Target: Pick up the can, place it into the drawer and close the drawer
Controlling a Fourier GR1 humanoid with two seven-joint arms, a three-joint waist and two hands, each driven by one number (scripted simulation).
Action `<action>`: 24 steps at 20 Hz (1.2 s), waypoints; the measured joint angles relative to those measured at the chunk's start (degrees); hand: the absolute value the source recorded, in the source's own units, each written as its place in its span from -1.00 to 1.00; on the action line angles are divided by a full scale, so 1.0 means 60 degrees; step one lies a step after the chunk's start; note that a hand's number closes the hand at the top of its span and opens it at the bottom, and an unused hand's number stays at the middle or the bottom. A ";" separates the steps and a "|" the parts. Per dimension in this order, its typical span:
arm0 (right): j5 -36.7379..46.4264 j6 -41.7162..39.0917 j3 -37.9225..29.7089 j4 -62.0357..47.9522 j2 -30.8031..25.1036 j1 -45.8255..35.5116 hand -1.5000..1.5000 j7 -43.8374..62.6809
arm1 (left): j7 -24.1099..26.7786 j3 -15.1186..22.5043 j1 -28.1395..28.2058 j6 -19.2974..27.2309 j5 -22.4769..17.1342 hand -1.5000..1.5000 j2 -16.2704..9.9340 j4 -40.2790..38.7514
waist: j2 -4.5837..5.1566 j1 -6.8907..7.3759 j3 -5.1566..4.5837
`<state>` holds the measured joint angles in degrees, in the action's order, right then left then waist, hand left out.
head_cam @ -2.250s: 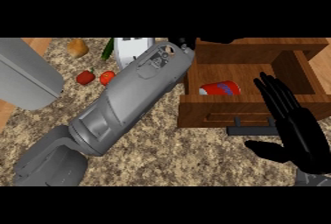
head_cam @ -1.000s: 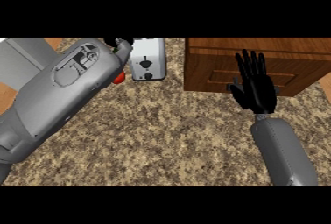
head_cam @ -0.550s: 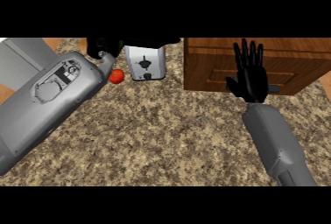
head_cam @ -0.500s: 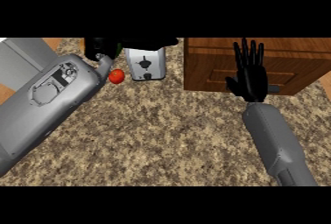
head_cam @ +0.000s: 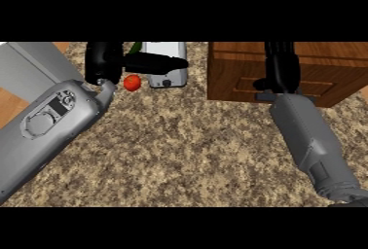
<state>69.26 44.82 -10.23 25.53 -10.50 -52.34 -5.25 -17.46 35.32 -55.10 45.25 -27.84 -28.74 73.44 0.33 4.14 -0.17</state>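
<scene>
1. the counter (head_cam: 179, 146), speckled stone, spreads wide and bare below both our hands; that open stretch between the two forearms is the room we have for drawing back.
2. the drawer (head_cam: 244, 73), a wooden box, sits directly under and ahead of our right hand (head_cam: 279, 68). its front panel faces us and looks flush with the box, so we judge it closed. the can is nowhere in view; we take it to be inside, though we cannot see that.
3. our right hand lies flat on the drawer face, fingers straight and running up past the top edge, holding nothing. this reads as a push, which explains the straight arm behind it.
4. our left hand (head_cam: 108, 63) sits well to the left, thumb stuck out sideways, nothing seen in it; its fingers run out of view, so we cannot tell how they stand.
5. a white appliance (head_cam: 164, 68) lies just behind that thumb.
6. a small red tomato (head_cam: 131, 82) sits just under the thumb, near the wrist.
</scene>
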 measured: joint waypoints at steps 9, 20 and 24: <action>0.0062 -0.0294 -0.0305 -0.1481 -0.0334 -0.1245 -1.00 0.0020 | 0.0211 -0.0111 0.0867 -0.0151 0.0202 -1.00 -0.0224 0.0713 | 0.0141 0.0069 0.0015; -0.1228 -0.0894 -0.1414 -0.1736 -0.0271 -0.1705 -1.00 -0.1848 | 0.0477 -0.0293 0.1496 -0.0295 0.0363 -1.00 -0.0309 0.1032 | 0.0237 -0.0079 0.0067; -0.2123 -0.1400 -0.2135 -0.1622 -0.0020 -0.1895 -1.00 -0.2567 | 0.0553 -0.0413 0.1730 -0.0385 0.0351 -1.00 -0.0394 0.1103 | 0.0229 -0.0112 0.0080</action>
<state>56.53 36.42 -23.03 15.80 -10.62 -63.71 -20.65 -14.14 32.84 -44.72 42.94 -25.73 -31.10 80.06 1.70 3.47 0.31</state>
